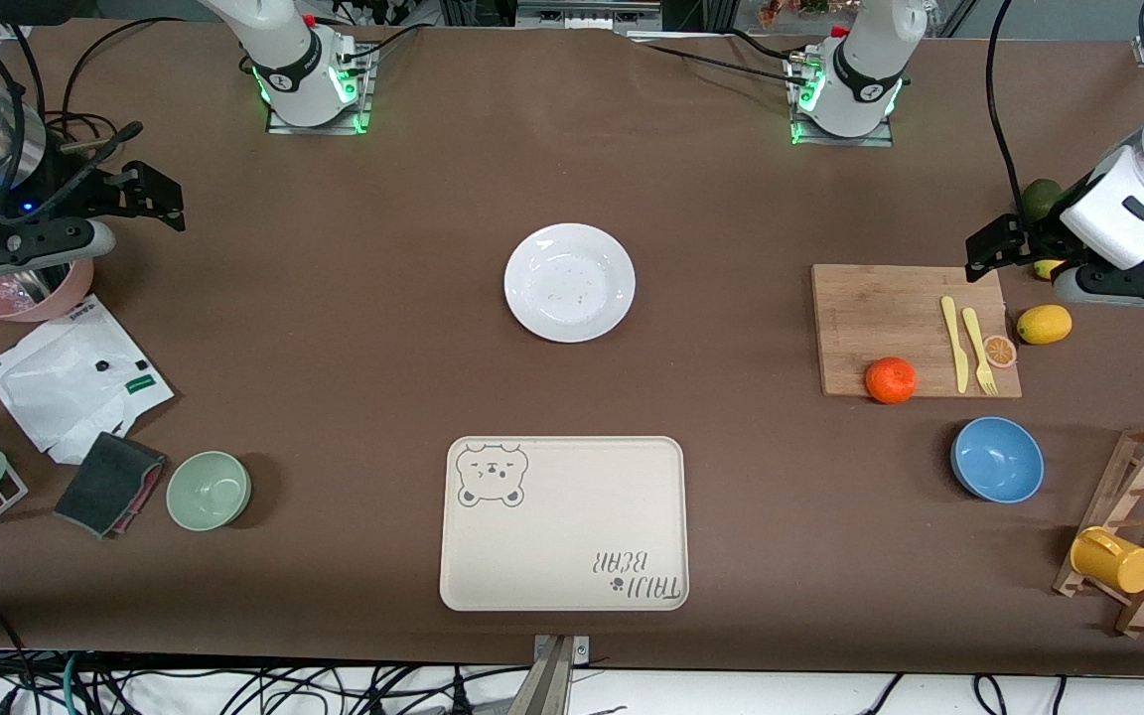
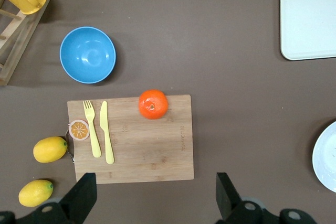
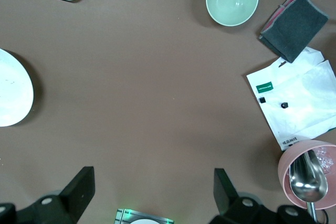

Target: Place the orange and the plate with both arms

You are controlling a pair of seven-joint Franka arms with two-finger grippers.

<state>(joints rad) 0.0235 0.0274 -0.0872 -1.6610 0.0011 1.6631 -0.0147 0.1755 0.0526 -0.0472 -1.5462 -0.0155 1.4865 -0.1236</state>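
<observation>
The plate (image 1: 570, 282) sits bare at the centre of the front view, open brown table (image 1: 354, 328) all around it. The orange (image 1: 891, 380) rests at the near corner of the cutting board (image 1: 880, 323), right of centre, partly over its edge. Below the plate, the bear tray (image 1: 564, 523) lies empty close to the bottom table edge. The blue bowl (image 1: 997, 460) and green bowl (image 1: 209, 490) are empty; a pink bowl (image 3: 307, 174) holds a metal scoop (image 3: 306, 176). The left gripper (image 1: 991, 246) hovers at the right edge, fingers apart, over the board's corner. The right gripper (image 1: 150, 194) hangs at the upper left, fingers spread.
</observation>
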